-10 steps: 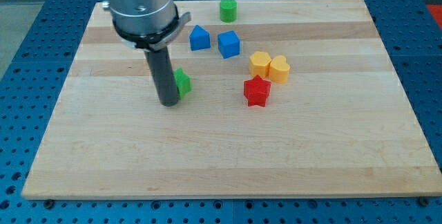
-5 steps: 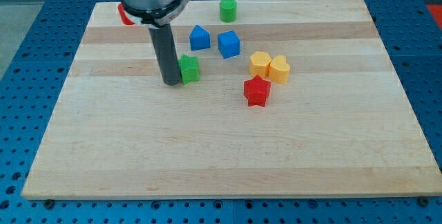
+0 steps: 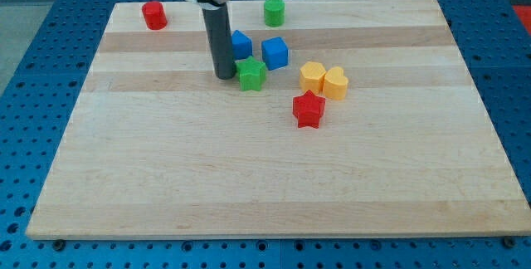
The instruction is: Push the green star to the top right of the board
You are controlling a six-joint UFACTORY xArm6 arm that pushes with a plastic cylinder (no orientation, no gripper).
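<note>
The green star (image 3: 251, 74) lies near the board's middle, slightly toward the view's top. My tip (image 3: 225, 75) stands just left of it, touching or nearly touching its left side. The rod rises in front of a blue block (image 3: 241, 44) and hides its left part. A blue cube (image 3: 275, 52) sits just up and right of the star.
A green cylinder (image 3: 274, 11) stands near the top edge. A red block (image 3: 153, 15) sits at the top left. Two yellow blocks (image 3: 312, 76) (image 3: 336, 83) and a red star (image 3: 309, 109) lie right of the green star. The wooden board (image 3: 249, 178) rests on a blue perforated table.
My tip has moved right and toward the view's top, pushing the green star the same way, closer to the blue blocks. The red block at the top left is now uncovered.
</note>
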